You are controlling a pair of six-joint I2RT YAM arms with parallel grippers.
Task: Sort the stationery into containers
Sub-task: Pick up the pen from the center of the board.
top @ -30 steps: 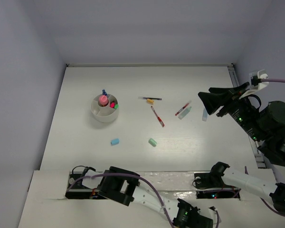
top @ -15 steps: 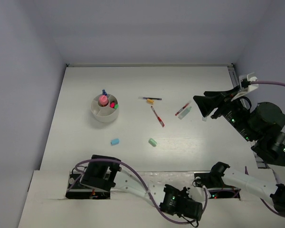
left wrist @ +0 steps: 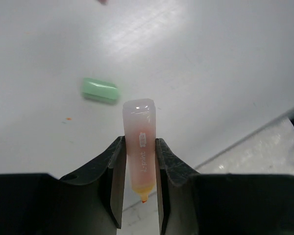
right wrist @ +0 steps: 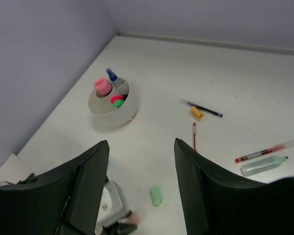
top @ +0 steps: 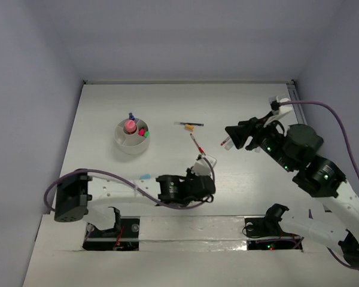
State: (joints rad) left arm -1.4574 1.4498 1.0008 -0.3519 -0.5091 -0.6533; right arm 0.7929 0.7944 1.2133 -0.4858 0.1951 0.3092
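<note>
White cup point(top: 130, 149) sits at 10 o'clock from my left gripper point(left wrist: 139, 147), which is clamped on the orange marker point(left wrist: 138, 122), probably for carrying there. Mint eraser point(left wrist: 100, 90) waits below. Right gripper point(right wrist: 141, 144) hangs spread, red pen point(right wrist: 266, 151) at its 8 o'clock, likely next.

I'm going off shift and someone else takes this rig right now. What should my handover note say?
Left pincer: shut on the orange marker, near the mint eraser.
Right pincer: open, empty, above the table.
Done: pink marker and blue-white marker stand in the white cup.
Left: the held marker; on the table, a lone red pen, a second red pen beside the pale-green marker, the dark pen, a small orange piece, the mint eraser and the light-blue eraser.
</note>
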